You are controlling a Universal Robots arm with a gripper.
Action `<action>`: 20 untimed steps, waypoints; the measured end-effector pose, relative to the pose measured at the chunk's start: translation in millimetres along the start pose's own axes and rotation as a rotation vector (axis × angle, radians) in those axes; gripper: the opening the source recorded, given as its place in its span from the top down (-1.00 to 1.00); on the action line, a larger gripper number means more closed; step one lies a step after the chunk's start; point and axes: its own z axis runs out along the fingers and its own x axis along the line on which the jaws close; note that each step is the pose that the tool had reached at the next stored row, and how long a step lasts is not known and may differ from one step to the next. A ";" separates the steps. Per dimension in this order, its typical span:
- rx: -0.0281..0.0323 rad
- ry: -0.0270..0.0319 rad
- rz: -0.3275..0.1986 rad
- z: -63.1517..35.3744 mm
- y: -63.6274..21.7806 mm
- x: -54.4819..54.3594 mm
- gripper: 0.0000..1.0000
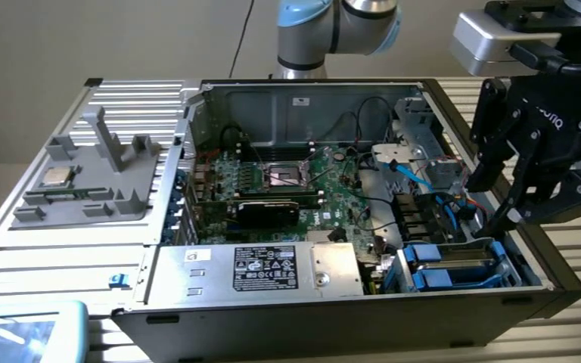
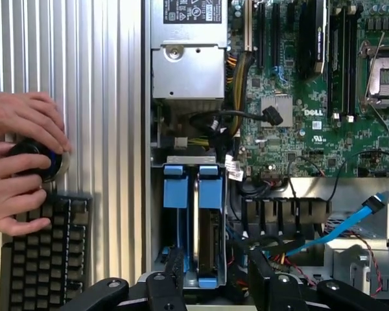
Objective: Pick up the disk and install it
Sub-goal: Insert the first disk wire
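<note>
The disk [image 2: 208, 241] stands on edge in the drive bay at the case's corner, silver-grey with a bright blue carrier [image 2: 209, 186]. A second blue bracket [image 2: 174, 188] sits beside it. In the exterior view the disk [image 1: 459, 262] is at the case's lower right. My gripper [image 1: 487, 208] hangs above that bay, at the exterior view's right. Its fingers are open and hold nothing. In the wrist view my gripper [image 2: 214, 282] straddles the line of the bay, its black fingers [image 2: 173, 272] spread wider than the disk.
The open case holds a green motherboard [image 1: 301, 185], a silver power supply box [image 1: 260, 268] with a black label, and a blue cable [image 2: 350, 227]. A grey fixture [image 1: 88, 174] with a small chip lies on the ribbed panel. A person's hands [image 2: 19, 162] rest on a knob beside a keyboard [image 2: 39, 259].
</note>
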 end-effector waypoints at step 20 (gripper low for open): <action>0.0185 -0.0133 0.039 14.9 -40.3 -4.3 -0.04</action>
